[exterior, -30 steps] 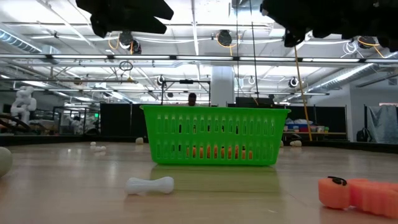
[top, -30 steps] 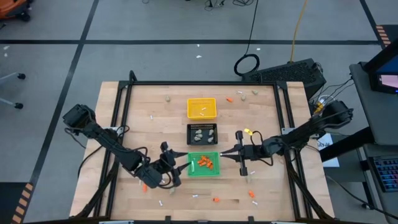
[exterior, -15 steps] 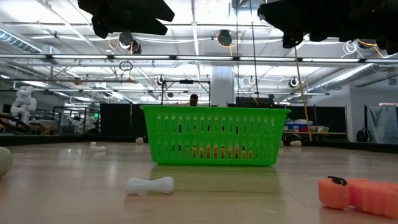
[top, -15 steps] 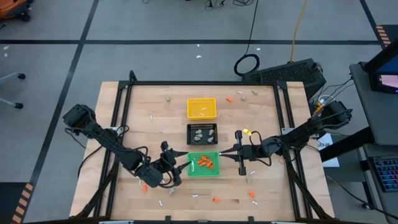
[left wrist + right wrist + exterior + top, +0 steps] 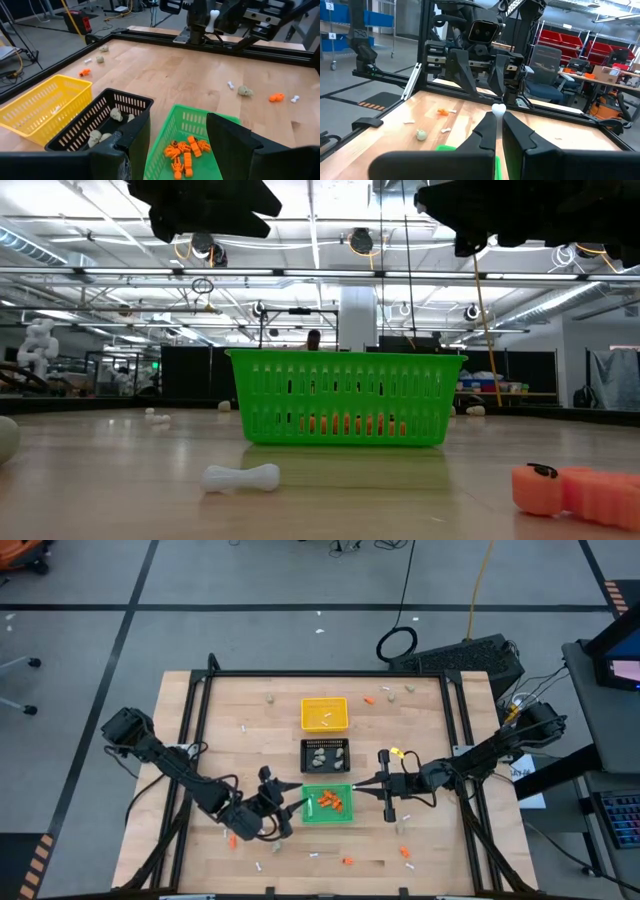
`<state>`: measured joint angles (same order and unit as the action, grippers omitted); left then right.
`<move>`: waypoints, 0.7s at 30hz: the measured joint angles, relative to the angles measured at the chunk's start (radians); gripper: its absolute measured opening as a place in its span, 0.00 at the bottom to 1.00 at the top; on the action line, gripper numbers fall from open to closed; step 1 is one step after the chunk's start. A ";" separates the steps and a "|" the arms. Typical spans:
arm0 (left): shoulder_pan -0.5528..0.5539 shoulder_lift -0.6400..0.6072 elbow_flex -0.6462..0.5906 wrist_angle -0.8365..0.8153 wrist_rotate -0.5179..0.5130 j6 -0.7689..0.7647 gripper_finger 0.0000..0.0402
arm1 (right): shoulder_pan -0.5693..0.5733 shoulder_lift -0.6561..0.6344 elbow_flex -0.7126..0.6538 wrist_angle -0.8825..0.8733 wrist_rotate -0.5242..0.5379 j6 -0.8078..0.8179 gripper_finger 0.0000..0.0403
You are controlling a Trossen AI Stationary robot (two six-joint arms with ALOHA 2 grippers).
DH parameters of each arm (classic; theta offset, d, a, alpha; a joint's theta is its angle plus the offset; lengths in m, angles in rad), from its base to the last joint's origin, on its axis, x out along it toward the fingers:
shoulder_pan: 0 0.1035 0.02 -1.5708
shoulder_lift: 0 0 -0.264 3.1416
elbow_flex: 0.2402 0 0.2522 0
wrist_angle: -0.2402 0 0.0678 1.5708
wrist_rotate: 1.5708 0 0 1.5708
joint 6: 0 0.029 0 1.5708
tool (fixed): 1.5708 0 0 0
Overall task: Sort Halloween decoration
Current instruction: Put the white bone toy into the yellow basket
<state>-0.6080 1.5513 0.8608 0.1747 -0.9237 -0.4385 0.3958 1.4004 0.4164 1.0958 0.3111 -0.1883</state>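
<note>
Orange bits (image 5: 346,861) and a thin white stick (image 5: 240,477) lie loose along the surface's near edge, not yet sorted, with a beige-grey lump (image 5: 5,438) off toward the near left corner. Just beyond them the left hand (image 5: 283,816) hovers at the green tray's (image 5: 349,816) left rim, its fingers (image 5: 232,145) spread and holding nothing; the left wrist view looks between them at a slant onto the orange pieces (image 5: 184,153) piled in that tray, which suggests it is released above the bin meant for that kind. At the same tray's right rim the right hand (image 5: 379,781) is clenched on a white stick (image 5: 498,109), pinched upright at the very tips so the knobbed end stands clear; it likely carries the stick toward the yellow tray, since the green one holds only orange. Behind the green tray, toward the middle of the surface, the black tray (image 5: 306,766) gathers the beige-grey lumps (image 5: 115,114), and the yellow tray (image 5: 306,725) behind that holds white sticks (image 5: 324,720), so each colour of bin takes one kind. Farther still, near the far edge, more stray pieces wait: a lump (image 5: 269,698) toward the far left and an orange bit (image 5: 369,700) with lumps (image 5: 408,690) toward the far right.
</note>
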 joint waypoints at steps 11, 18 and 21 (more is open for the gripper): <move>0.005 0.000 0.000 0.000 0.002 -0.001 0.48 | -0.002 -0.001 0.000 -0.021 0.001 0.073 0.00; 0.004 0.000 0.000 0.000 0.006 -0.001 0.48 | -0.034 -0.001 0.000 -0.025 0.003 0.159 0.00; 0.004 0.000 0.000 0.000 0.006 -0.002 0.48 | -0.056 -0.001 0.000 -0.025 0.003 0.215 0.00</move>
<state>-0.6044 1.5511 0.8608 0.1749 -0.9173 -0.4400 0.3402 1.3998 0.4164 1.0710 0.3141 0.0268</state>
